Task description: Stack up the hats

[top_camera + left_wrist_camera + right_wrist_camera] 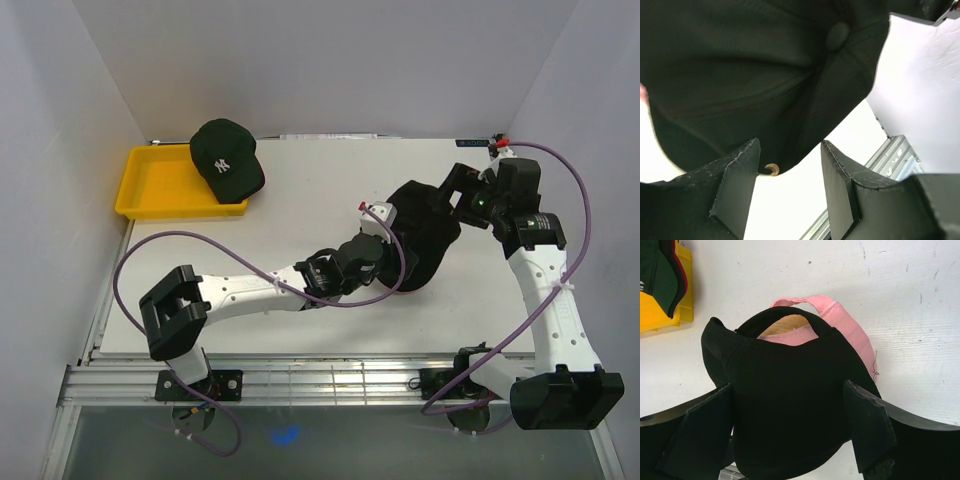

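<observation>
We see black fabric baseball cap [425,228] mid-table, over pink-strapped cap [841,316] | left gripper [790,150] jaws apart, empty, just beside its crown | right gripper [787,386] jaws wide astride it, grip we cannot tell | dark green NY cap [226,158] on yellow plastic tray [140,203].

A white table [300,190] stands boxed in by plain white walls [340,60] on three sides, evenly lit.
</observation>
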`<action>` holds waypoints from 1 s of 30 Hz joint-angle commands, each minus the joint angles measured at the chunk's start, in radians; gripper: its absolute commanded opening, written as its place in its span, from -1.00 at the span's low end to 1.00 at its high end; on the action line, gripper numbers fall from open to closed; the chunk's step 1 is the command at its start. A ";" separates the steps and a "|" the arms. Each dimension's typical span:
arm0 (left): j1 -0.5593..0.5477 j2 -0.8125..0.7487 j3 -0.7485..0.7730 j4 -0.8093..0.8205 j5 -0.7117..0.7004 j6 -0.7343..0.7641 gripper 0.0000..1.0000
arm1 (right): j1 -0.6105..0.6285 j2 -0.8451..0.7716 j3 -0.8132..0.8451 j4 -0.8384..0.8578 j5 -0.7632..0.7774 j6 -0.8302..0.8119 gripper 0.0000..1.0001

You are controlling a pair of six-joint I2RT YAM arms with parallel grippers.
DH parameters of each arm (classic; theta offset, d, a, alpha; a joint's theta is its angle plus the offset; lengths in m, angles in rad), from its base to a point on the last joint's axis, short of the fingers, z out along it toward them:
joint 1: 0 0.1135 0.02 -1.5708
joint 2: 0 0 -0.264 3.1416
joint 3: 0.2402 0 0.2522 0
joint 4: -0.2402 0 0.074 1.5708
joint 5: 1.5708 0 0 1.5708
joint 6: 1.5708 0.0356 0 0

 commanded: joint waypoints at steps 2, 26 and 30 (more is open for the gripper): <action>0.001 -0.094 -0.050 -0.052 -0.058 0.011 0.27 | -0.001 0.000 -0.022 0.054 0.038 -0.024 0.75; 0.040 -0.047 0.137 -0.244 -0.340 -0.053 0.33 | -0.003 -0.069 -0.091 0.114 0.013 -0.053 0.90; 0.073 0.054 0.251 -0.409 -0.389 -0.169 0.25 | -0.001 -0.096 -0.111 0.140 -0.023 -0.049 0.95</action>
